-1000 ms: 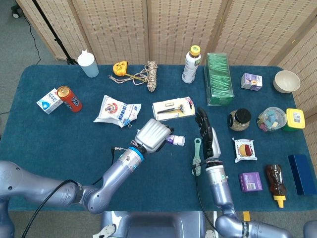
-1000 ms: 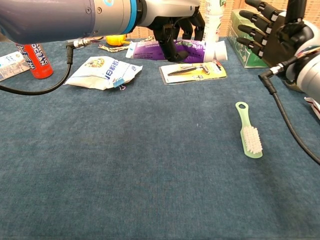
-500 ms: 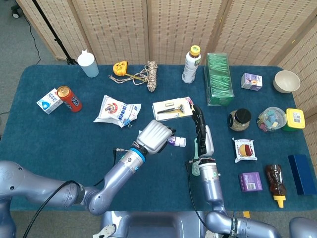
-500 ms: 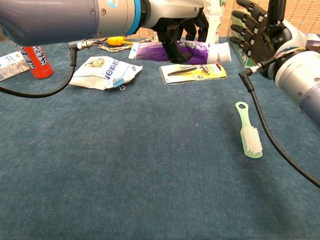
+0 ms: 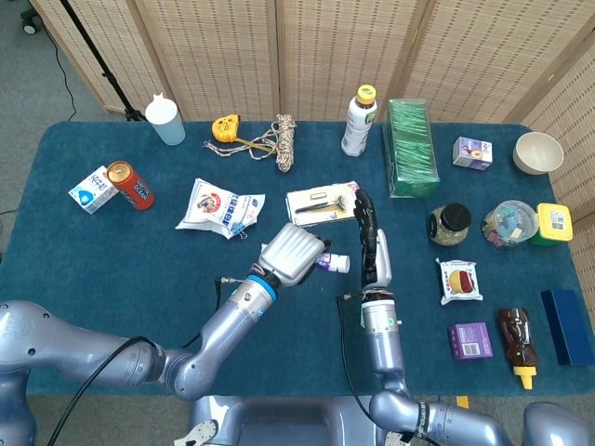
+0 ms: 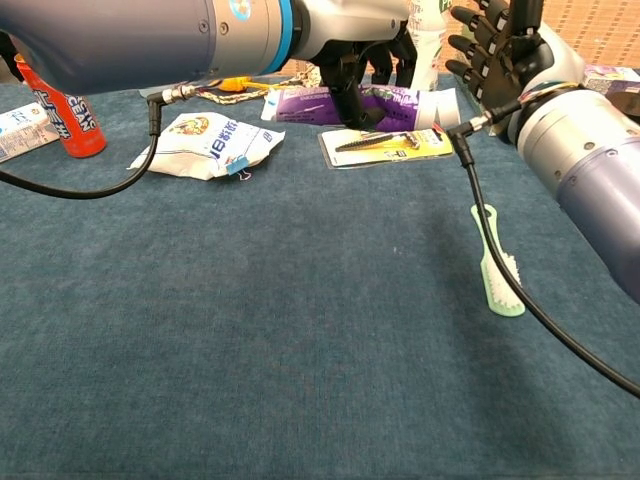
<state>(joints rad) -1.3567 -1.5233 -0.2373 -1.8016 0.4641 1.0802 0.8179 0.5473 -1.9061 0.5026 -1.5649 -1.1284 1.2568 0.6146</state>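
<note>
1. The left hand [image 5: 293, 253] grips one purple toothpaste tube [image 6: 350, 103], lifted above the surface [image 5: 112, 260], fingers wrapped over its middle; the white cap end [image 5: 338, 264] sticks out toward the right hand.
2. The right hand [image 5: 369, 243] holds nothing; its fingers are stretched straight and a little apart, palm side toward the tube's cap, just beside it but not touching, as far as the chest view shows.
3. One green scrubbing brush [image 6: 497, 265] lies flat on the surface under the right forearm; the head view hides it almost wholly.
4. One carded razor pack [image 5: 322, 202] lies just behind both hands, and one white snack bag [image 5: 220, 208] lies to its left.
5. Far left: one red drink can [image 5: 130, 184] standing beside one small white-and-blue carton [image 5: 91, 189].
6. Back row: one white cup [image 5: 165, 120], one yellow tape measure [image 5: 226, 126], one coil of rope [image 5: 284, 141], one white bottle with a yellow cap [image 5: 359, 121], one long green box [image 5: 410, 147], one small purple-printed box [image 5: 472, 153], one cream bowl [image 5: 537, 152].
7. Right side: one dark-lidded jar [image 5: 448, 224], one clear round tub [image 5: 510, 223], one yellow-lidded container [image 5: 552, 223], one wrapped snack [image 5: 459, 281], one purple box [image 5: 469, 339], one brown sauce bottle [image 5: 518, 345], one dark blue box [image 5: 565, 326].
</note>
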